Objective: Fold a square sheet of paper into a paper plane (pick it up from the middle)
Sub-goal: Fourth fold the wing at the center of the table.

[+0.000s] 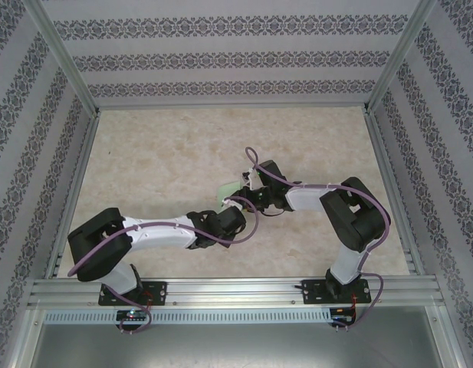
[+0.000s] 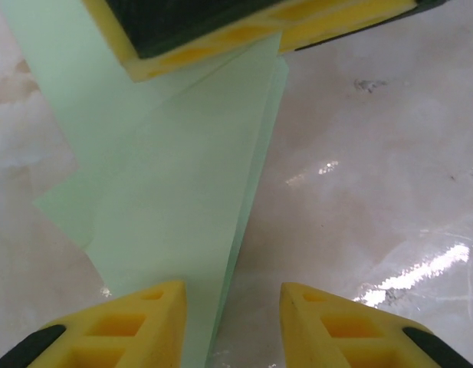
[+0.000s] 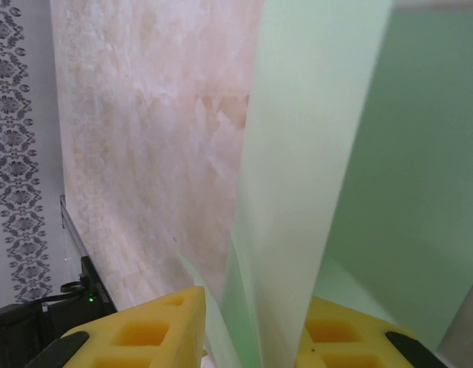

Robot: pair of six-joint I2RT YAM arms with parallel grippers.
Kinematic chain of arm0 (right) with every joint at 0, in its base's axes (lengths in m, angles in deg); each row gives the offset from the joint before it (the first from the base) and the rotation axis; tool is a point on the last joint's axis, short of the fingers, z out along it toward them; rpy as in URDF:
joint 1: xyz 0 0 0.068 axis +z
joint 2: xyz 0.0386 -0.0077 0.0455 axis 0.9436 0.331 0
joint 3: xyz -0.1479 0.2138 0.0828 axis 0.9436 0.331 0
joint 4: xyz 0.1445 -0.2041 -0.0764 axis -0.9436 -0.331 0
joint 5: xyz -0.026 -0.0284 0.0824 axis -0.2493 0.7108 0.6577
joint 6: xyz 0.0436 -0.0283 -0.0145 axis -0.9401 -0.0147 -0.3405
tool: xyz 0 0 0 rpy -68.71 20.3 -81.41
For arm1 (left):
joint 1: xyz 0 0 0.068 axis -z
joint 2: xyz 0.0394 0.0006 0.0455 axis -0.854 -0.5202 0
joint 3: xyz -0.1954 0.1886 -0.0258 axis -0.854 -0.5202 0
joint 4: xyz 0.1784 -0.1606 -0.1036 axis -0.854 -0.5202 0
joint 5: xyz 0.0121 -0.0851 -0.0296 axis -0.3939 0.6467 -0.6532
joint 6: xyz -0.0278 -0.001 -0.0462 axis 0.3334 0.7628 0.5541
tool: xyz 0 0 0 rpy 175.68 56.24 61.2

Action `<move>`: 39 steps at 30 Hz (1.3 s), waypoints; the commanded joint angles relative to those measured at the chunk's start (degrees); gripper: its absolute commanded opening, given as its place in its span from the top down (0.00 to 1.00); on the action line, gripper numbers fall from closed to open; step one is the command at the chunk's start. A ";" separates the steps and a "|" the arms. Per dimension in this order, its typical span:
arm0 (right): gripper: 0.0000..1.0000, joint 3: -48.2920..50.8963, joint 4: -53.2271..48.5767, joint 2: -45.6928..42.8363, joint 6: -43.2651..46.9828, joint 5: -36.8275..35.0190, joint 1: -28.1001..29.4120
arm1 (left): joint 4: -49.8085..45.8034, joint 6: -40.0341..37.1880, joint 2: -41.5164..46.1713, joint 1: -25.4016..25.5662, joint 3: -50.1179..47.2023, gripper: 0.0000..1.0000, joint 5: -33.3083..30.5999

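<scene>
A beige, marble-patterned table sits inside an aluminium frame, with wallpapered walls in a dark floral stripe on three sides. Both arms reach inward and meet just right of the table's middle.

The sheet of paper is there, a small pale green patch wedged between the two wrists. The left gripper comes at it from the near left and the right gripper from the right.

In the left wrist view the sheet of paper is already partly folded, its layers overlapping along a long straight edge, and it appears to be raised off the glossy table. The left gripper has its yellow fingers a moderate gap apart, closed on nothing. The paper's long edge runs down into that gap. At the top, a yellow finger of the right gripper sits over the paper's far end.

In the right wrist view the sheet of paper passes straight through the right gripper, with loose splayed layers filling the narrow space between its fingers. I cannot tell whether they actually pinch it.
</scene>
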 commanded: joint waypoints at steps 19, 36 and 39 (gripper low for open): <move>0.71 -3.14 0.85 0.95 -1.19 0.83 0.94 | -1.31 6.86 -4.57 3.13 1.98 0.76 -13.84; 0.66 -2.68 -1.89 -2.01 -0.06 -0.91 0.13 | 8.60 9.46 -0.13 1.71 -5.23 0.98 -8.01; 0.63 -2.31 -3.23 -3.97 0.63 -1.49 -0.14 | 12.63 10.29 1.54 0.90 -8.14 0.98 -5.35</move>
